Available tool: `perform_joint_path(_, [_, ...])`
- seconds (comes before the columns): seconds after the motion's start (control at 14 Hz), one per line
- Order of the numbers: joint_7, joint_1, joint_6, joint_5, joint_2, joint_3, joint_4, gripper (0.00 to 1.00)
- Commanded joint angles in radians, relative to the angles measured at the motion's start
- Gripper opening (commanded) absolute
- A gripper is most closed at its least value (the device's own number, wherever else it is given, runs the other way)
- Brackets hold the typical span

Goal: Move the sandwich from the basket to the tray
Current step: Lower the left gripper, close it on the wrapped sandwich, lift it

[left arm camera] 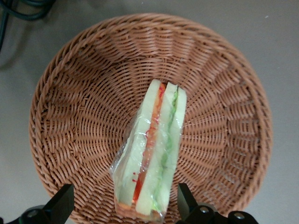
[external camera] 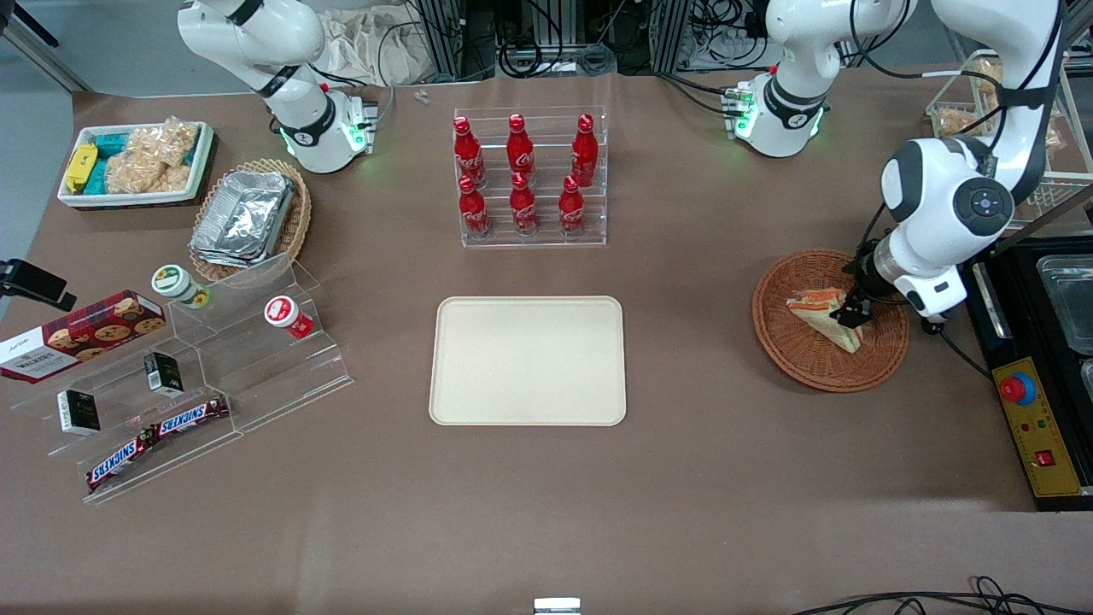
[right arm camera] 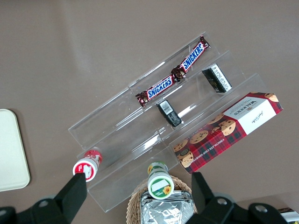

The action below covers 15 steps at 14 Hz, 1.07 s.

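Currently the gripper (left arm camera: 125,205) hangs above the basket (left arm camera: 70,93) at the front view's right edge, fingers (left arm camera: 63,200) spread over the sandwich (left arm camera: 152,154), untouching; closing on the slick clear wrap, it could slip short of the tray (external camera: 528,360).

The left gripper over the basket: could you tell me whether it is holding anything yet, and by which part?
Nothing is held. The gripper is open, its fingers still above the sandwich in the basket without touching it.
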Motion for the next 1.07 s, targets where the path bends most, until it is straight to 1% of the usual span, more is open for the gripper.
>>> perform_joint_path(0.0, [-0.021, 0.018, 0.058, 0.022, 0.014, -0.008, -0.025, 1.00])
perform_joint_path(0.43, [-0.020, 0.023, 0.170, 0.022, 0.092, -0.008, -0.045, 1.00])
perform_joint_path(0.5, [-0.021, 0.023, 0.183, 0.022, 0.104, -0.010, -0.045, 0.94])
perform_joint_path(0.57, [-0.021, 0.023, 0.191, 0.022, 0.106, -0.010, -0.045, 0.71])
perform_joint_path(0.64, [-0.021, 0.023, 0.193, 0.020, 0.106, -0.008, -0.043, 0.32])
perform_joint_path(0.71, [-0.021, 0.023, 0.193, 0.020, 0.100, -0.010, -0.043, 0.00])
perform_joint_path(1.0, [-0.017, 0.021, 0.191, 0.020, 0.095, -0.010, -0.037, 0.00])
